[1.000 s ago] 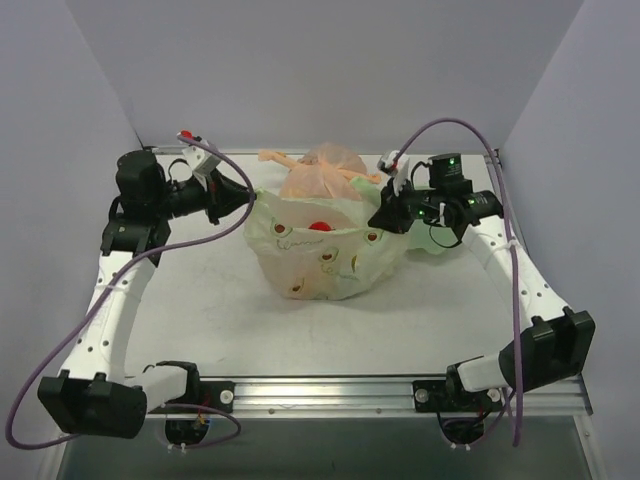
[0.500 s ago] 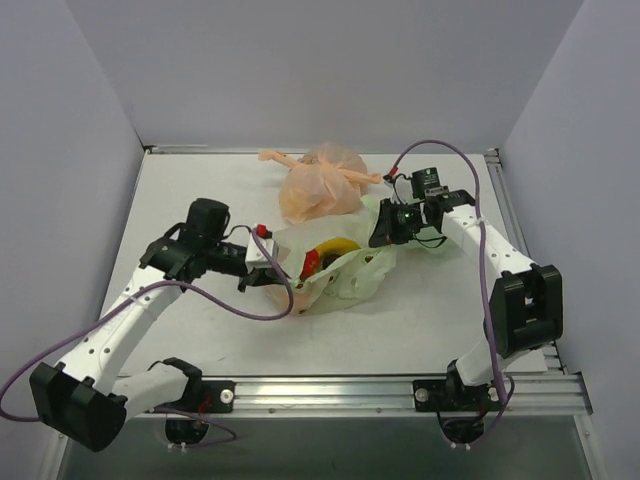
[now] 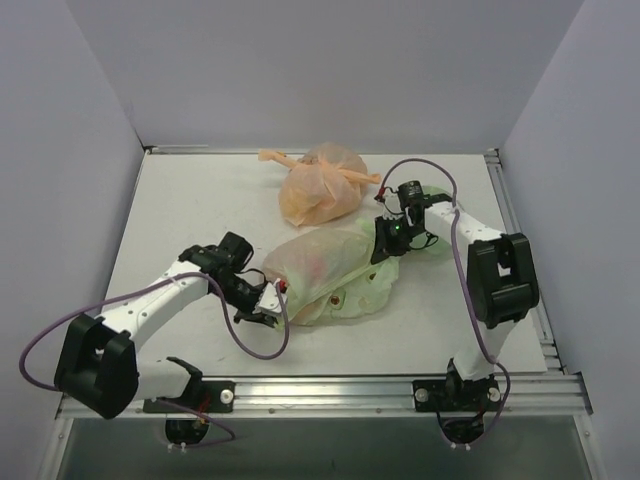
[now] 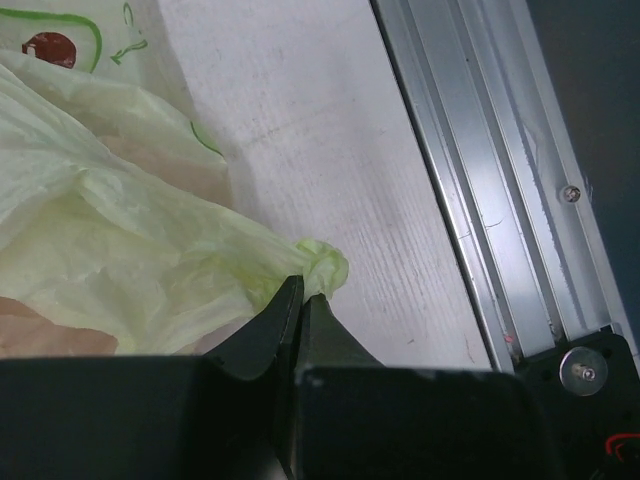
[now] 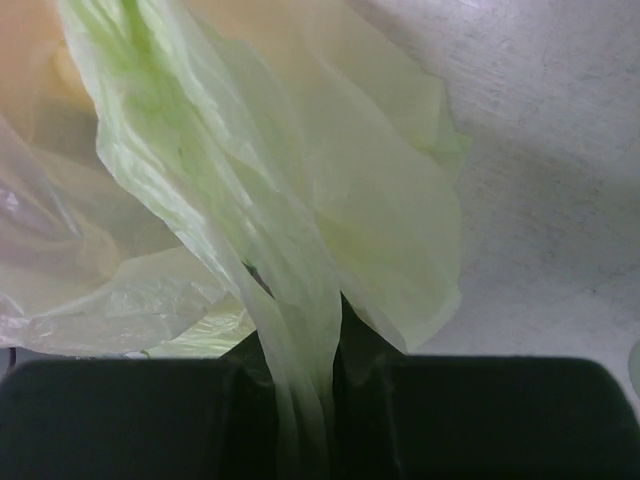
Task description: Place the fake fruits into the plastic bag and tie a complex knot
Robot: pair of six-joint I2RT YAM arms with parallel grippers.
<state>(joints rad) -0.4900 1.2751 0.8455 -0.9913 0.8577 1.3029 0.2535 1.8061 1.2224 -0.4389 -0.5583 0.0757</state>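
The pale green plastic bag (image 3: 330, 275) lies on the white table in the middle, its top folded over. Reddish and yellow fruit shapes (image 3: 318, 262) show faintly through it. My left gripper (image 3: 268, 297) is at the bag's near-left corner, shut on a pinched handle tip of the bag (image 4: 322, 265). My right gripper (image 3: 382, 243) is at the bag's far-right end, shut on a twisted handle strip of the bag (image 5: 300, 310) that runs down between its fingers.
A peach-orange knotted bag (image 3: 320, 185) lies at the back of the table behind the green bag. Another pale green bag (image 3: 432, 240) peeks out beside the right wrist. The metal rail (image 4: 500, 200) along the table's near edge is close to my left gripper.
Both arms have moved down and inward from holding the bag open. The bag has collapsed and folded shut over the fruits. My left gripper has swung to the bag's near-left corner.
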